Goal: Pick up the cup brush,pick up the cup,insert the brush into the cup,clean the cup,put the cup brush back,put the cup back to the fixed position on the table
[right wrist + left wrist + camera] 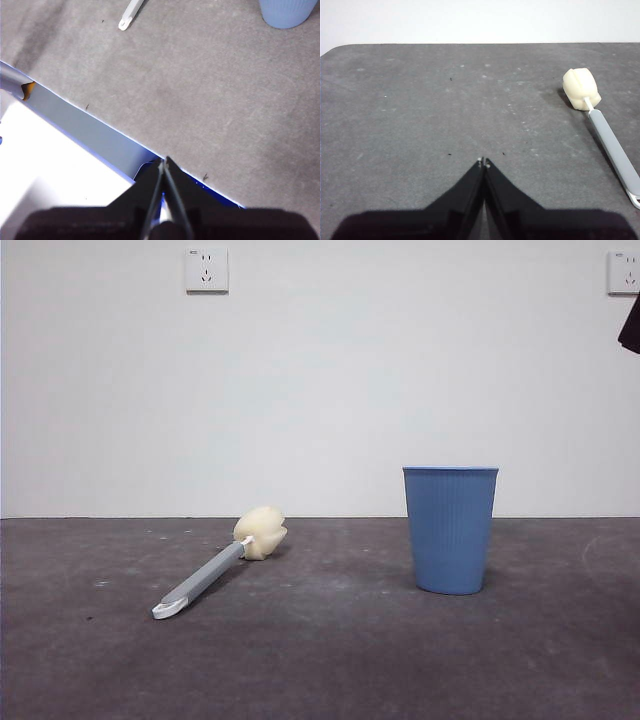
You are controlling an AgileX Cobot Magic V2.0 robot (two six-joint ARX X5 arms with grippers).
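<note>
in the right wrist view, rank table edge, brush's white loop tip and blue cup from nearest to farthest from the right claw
1. table edge: right at the right claw.
2. white loop tip of the cup brush: far across the table.
3. cup: slightly farther, opposite corner.

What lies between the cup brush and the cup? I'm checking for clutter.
Only bare table separates the cup brush from the cup, seen in the front view.

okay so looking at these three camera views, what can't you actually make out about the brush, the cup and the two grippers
- Cup: its inside is hidden in the front view by its own wall; the right wrist view cuts it off at the frame edge, showing only the base.
- Cup brush: right wrist view shows only the looped tip; the rest is out of frame.
- Left gripper and right gripper: jaws shut in the wrist views; the front view shows only a black tip at the top corner, arm unidentifiable.
</note>
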